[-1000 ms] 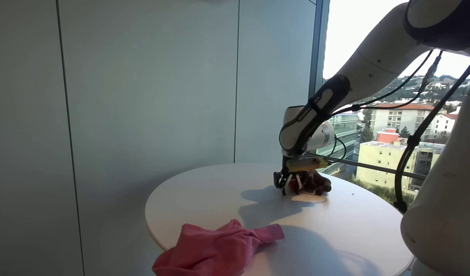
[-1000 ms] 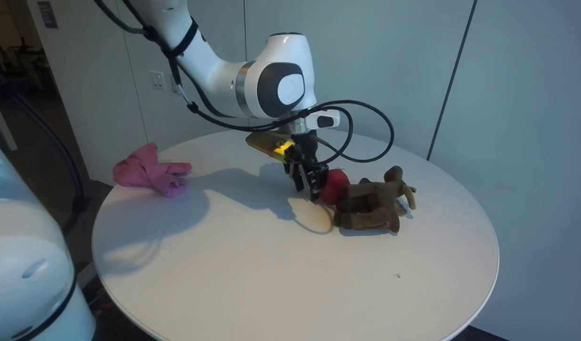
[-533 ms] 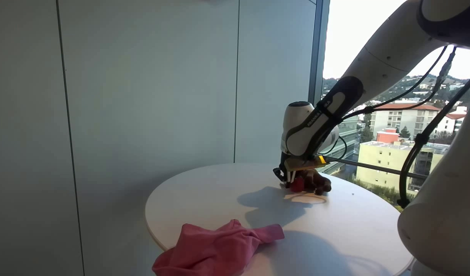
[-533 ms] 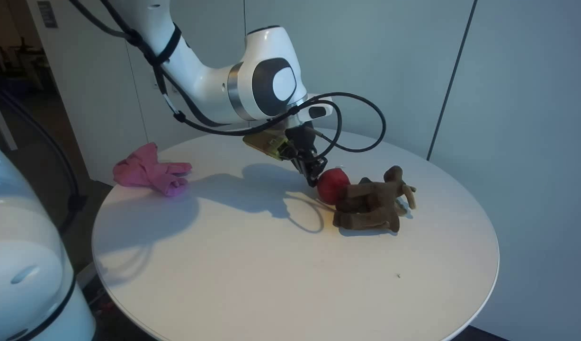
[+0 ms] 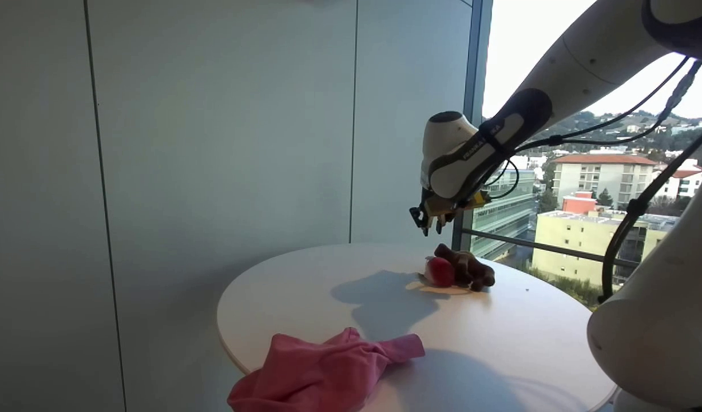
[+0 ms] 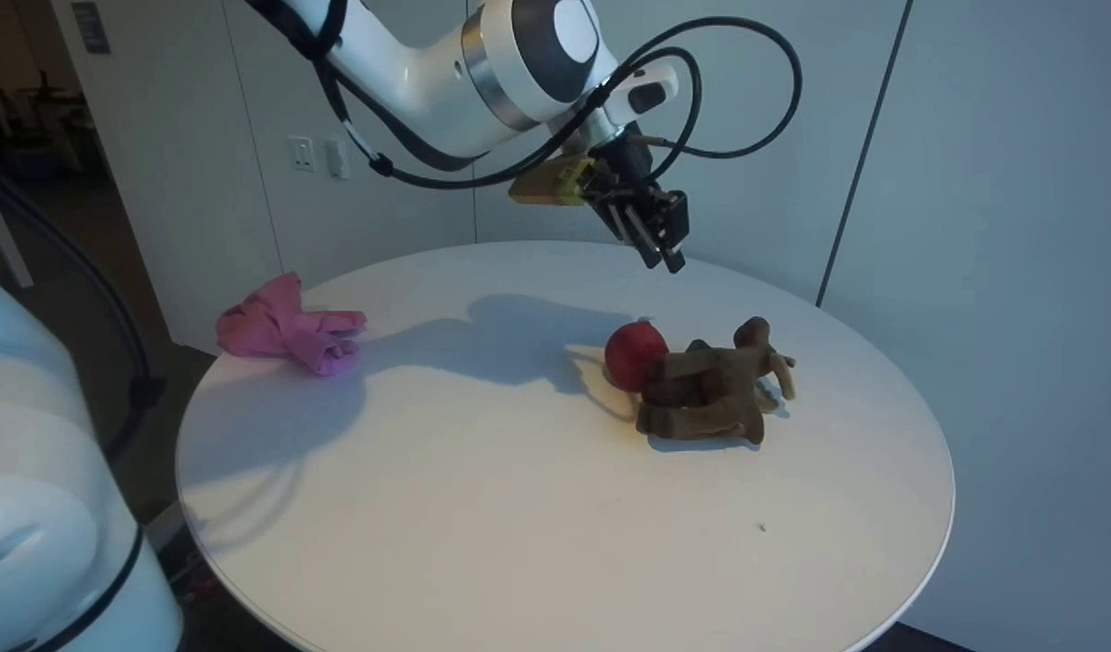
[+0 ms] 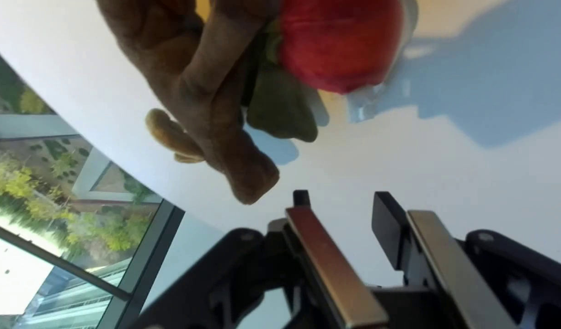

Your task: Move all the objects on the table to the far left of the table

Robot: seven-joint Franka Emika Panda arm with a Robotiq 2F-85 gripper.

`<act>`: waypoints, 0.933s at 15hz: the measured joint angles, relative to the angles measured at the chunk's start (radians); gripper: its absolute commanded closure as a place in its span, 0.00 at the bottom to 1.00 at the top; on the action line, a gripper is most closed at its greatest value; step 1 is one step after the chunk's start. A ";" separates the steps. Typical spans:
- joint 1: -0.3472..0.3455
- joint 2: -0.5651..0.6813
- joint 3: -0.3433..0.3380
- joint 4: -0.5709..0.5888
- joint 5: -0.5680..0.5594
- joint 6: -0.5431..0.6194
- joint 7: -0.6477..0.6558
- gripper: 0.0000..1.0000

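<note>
A red round object (image 5: 440, 272) sits on the white table (image 5: 305, 286) against a brown plush toy (image 5: 471, 273) lying on its side. Both also show in the other views: the red object (image 6: 636, 356) (image 7: 342, 43) and the toy (image 6: 723, 389) (image 7: 207, 96). A pink cloth (image 5: 328, 372) lies crumpled at the table's edge, also in an exterior view (image 6: 288, 326). My gripper (image 5: 432, 229) hangs above the table, higher than the red object and the toy, tilted in an exterior view (image 6: 664, 263). In the wrist view its fingers (image 7: 342, 198) stand apart with nothing between them.
A small clear, shiny piece (image 7: 365, 107) shows at the red object's lower edge in the wrist view. A wall (image 6: 745, 136) stands behind the table, and a window (image 5: 591, 189) borders it. A tiny dark speck (image 6: 761, 527) lies on the tabletop.
My gripper was low beside the red object and has risen well above the table, tilting as it went. The red object, toy and cloth stay in nearly the same places.
</note>
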 measured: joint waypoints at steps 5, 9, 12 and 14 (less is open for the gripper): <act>0.026 0.008 0.000 0.067 -0.046 -0.290 -0.092 0.00; 0.081 0.031 -0.025 0.090 0.069 -0.434 -0.259 0.00; 0.088 0.058 -0.031 0.090 0.076 -0.455 -0.273 0.00; 0.089 0.080 -0.038 0.080 0.076 -0.426 -0.260 0.00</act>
